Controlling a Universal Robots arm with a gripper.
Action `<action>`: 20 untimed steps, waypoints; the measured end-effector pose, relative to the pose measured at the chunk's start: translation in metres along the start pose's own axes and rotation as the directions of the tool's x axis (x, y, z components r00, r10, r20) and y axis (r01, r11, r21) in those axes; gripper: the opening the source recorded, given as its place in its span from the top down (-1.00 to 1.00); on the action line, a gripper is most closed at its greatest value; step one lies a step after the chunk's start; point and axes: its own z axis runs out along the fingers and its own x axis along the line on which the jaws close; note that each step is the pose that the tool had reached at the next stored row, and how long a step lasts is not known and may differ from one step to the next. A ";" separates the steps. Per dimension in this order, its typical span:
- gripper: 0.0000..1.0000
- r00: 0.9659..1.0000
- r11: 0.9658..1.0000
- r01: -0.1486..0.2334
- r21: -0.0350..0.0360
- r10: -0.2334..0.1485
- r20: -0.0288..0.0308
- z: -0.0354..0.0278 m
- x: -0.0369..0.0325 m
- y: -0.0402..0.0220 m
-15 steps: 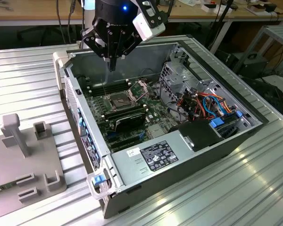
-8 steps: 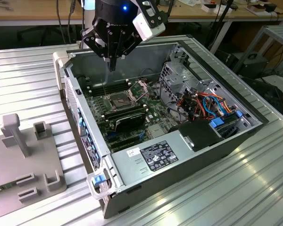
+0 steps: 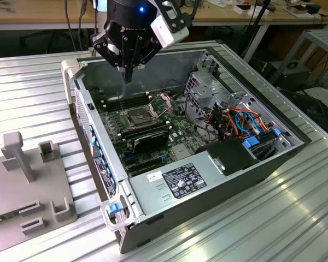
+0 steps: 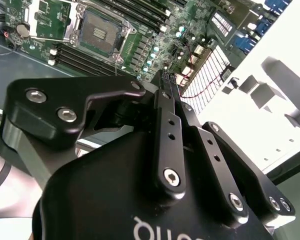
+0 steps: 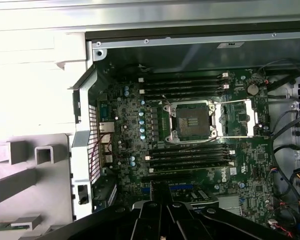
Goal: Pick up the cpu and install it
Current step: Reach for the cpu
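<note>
The cpu is not pinched in the clenched tool [image 3: 128,76]. The tool hangs over the board [image 5: 125,150], near the open socket [image 5: 190,120]. Descend off-square and you risk bent socket pins, or clipping the memory sticks [image 5: 182,85] alongside.

In both wrist views the table [image 5: 35,75] is washed out to white glare, while the case [image 5: 190,50] interior is left dim. Soft streaks are reflected off the table in the exterior view.

Table [image 3: 295,218] ribbed bare metal; case [image 3: 251,180] sheet metal; gripper [image 3: 128,76] matt black, probably metal.
</note>
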 end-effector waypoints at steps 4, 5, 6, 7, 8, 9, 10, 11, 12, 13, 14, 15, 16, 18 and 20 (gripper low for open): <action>0.79 1.000 1.000 0.000 0.000 0.000 0.000 -0.0001 0.0070 -0.0005; 0.79 1.000 1.000 0.000 0.000 0.000 0.000 -0.0002 0.0090 -0.0006; 0.79 1.000 1.000 0.000 0.000 0.000 0.000 -0.0001 0.0110 -0.0007; 0.79 1.000 1.000 0.000 0.000 0.000 0.000 -0.0002 0.0129 -0.0008; 0.79 1.000 1.000 0.000 0.000 0.000 0.000 -0.0002 0.0150 -0.0009; 0.79 1.000 1.000 0.000 0.000 0.000 0.000 -0.0002 0.0167 -0.0010; 0.79 1.000 1.000 0.000 0.000 0.000 0.000 -0.0002 0.0191 -0.0011; 0.79 1.000 1.000 0.000 0.000 0.000 0.000 -0.0003 0.0207 -0.0011; 0.79 1.000 1.000 0.000 0.000 0.000 0.000 -0.0003 0.0225 -0.0012; 0.79 1.000 1.000 0.000 0.000 0.000 0.000 -0.0003 0.0241 -0.0012; 0.79 1.000 1.000 0.000 0.000 0.000 0.000 -0.0004 0.0258 -0.0013; 0.79 1.000 1.000 0.000 0.000 0.000 0.000 -0.0004 0.0275 -0.0014; 0.79 1.000 1.000 0.000 0.001 0.000 0.000 -0.0004 0.0293 -0.0014; 0.79 1.000 1.000 0.000 0.001 0.000 0.000 -0.0005 0.0328 -0.0015; 0.79 1.000 1.000 0.000 0.000 0.000 0.000 -0.0005 0.0362 -0.0017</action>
